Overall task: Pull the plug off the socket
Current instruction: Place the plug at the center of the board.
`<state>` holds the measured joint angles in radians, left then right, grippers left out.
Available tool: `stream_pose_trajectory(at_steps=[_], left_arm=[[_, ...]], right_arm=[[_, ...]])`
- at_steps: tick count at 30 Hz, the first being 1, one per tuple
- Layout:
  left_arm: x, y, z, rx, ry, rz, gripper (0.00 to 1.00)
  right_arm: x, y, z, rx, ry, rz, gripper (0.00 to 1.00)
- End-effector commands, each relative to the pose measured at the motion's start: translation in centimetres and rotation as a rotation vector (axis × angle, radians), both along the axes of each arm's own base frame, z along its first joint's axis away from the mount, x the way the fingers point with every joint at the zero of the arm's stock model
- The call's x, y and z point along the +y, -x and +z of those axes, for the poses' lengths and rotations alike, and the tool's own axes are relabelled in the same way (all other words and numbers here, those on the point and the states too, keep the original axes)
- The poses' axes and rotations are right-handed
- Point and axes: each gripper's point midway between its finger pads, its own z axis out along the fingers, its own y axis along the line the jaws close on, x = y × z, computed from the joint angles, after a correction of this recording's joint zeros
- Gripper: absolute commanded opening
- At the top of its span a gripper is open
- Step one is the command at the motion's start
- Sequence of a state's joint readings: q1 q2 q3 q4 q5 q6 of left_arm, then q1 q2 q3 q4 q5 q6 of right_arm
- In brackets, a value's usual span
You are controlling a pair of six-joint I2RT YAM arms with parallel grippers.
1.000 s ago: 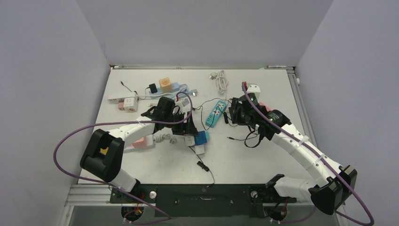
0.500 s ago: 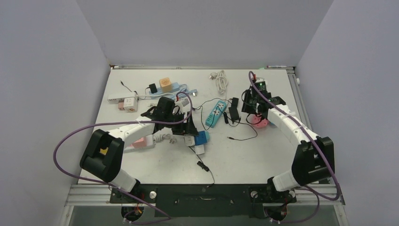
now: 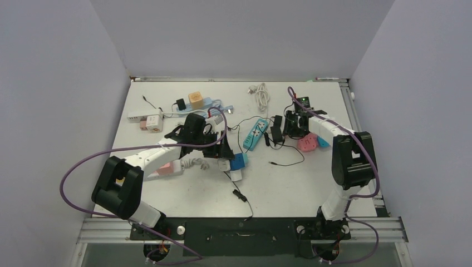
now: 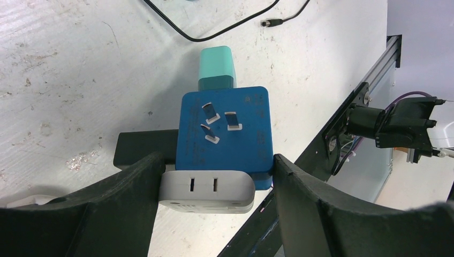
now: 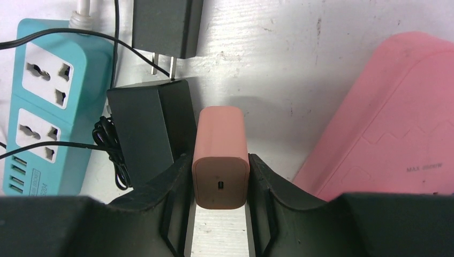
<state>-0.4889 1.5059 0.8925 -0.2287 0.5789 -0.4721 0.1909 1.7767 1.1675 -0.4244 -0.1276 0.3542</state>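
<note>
"Did you manage to read anything on those things?"

"Only one thing properly. The pink power strip [image 5: 385, 123] had raised lettering in its own colour near its lower right corner. It read 'MAX 2500W'."

"Nothing on the teal power strip [image 5: 43, 107]?"

"It carried a small printed label [image 5: 25, 179] at its near end, but the print was too fine for me to make out."

"And the blue adapter [image 4: 246, 144]?"

"There was faint print on the face with the pins, near the edges. It was too pale to read."
</note>
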Motion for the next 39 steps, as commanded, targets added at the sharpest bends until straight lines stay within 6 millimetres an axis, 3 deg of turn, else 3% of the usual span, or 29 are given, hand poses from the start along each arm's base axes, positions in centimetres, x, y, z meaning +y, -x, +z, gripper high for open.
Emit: stream_pose_trajectory(at_steps=[1,14,23,31,39], left_arm=[[-0.7,-1.1,3.5,-0.11,0.073,-0.017,0.0],[-0.8,-1.1,3.7,-0.112,0.08,-0.023,0.0],[-0.8,-1.0,3.8,-0.114,0.083,-0.024,0.0],[-0.8,-1.1,3.9,-0.118,0.084,-0.024,0.0],[-0.3,-1.6,4.2,-0.15,0.071,0.007,0.0]], right_arm=[[0.7,-3.1,2.6,-0.113,-0.035,0.016,0.12],[1.3,-3.8,1.3,-0.097,-0.053,0.038,0.29],[1.5,-4.3,1.3,-0.094,-0.061,0.044,0.55],[1.4,-4.6,2.0,-0.108,-0.052,0.044,0.61],[0.8,-4.8,5.2,-0.181,-0.032,0.046,0.69]])
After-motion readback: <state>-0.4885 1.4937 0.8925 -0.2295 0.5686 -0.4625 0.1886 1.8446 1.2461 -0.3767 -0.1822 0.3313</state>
